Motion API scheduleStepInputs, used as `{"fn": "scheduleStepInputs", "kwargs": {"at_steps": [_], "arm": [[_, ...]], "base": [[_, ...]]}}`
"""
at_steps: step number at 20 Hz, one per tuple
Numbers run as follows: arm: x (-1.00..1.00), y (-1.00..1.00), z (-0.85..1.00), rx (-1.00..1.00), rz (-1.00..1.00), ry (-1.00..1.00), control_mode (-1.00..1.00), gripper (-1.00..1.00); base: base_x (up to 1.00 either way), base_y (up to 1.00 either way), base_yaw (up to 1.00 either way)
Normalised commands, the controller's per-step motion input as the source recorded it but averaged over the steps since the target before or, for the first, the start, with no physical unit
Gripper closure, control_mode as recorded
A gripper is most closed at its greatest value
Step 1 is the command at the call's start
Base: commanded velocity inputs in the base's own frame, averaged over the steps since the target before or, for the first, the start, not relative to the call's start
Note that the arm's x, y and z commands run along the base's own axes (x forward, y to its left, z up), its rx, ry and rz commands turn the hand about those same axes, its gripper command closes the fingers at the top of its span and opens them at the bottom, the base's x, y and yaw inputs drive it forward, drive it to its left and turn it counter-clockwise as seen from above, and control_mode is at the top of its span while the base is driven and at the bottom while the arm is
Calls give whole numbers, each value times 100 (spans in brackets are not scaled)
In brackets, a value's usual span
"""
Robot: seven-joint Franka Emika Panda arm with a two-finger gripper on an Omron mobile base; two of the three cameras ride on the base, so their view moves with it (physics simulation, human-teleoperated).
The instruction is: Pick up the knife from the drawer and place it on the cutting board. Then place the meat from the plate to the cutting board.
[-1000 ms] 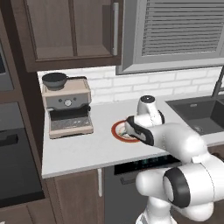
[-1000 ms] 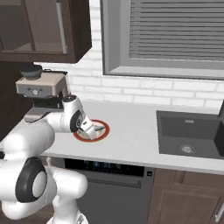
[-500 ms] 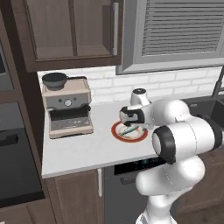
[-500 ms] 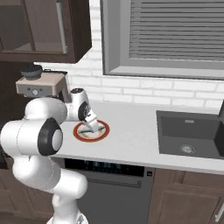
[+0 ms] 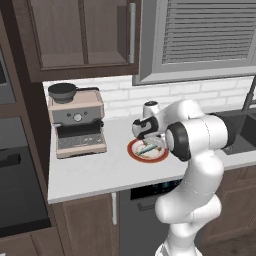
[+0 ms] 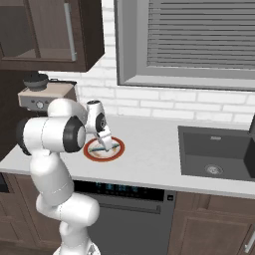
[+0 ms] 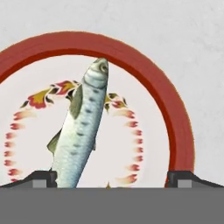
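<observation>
One fish (image 7: 78, 135) on plate (image 7: 175, 113), my gripper (image 7: 111, 178) fully open & empty above it; prob slick/soft, so I'd pinch mid-body across its width.

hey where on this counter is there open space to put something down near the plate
The widest bare patch of counter runs between the plate and the sink. A second strip lies between the plate and the coffee machine, reaching the front edge. The plate itself is crowded: the fish lies on it, and the open gripper hangs right above.
</observation>
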Motion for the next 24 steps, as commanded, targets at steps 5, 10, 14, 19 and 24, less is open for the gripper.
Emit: {"fn": "scheduleStepInputs", "kwargs": {"at_steps": [5, 10, 14, 19, 24], "arm": [[46, 0, -43, 0, -12, 2, -100, -100], [41, 0, -43, 0, -8, 0, -100, -100], [5, 0, -45, 0, -5, 0, -100, -100], [-22, 0, -48, 0, -5, 0, -100, 100], [-26, -9, 3, 2, -4, -1, -100, 100]], "base": [[0, 0, 0], [0, 0, 0], [0, 0, 0], [0, 0, 0], [0, 0, 0]]}}
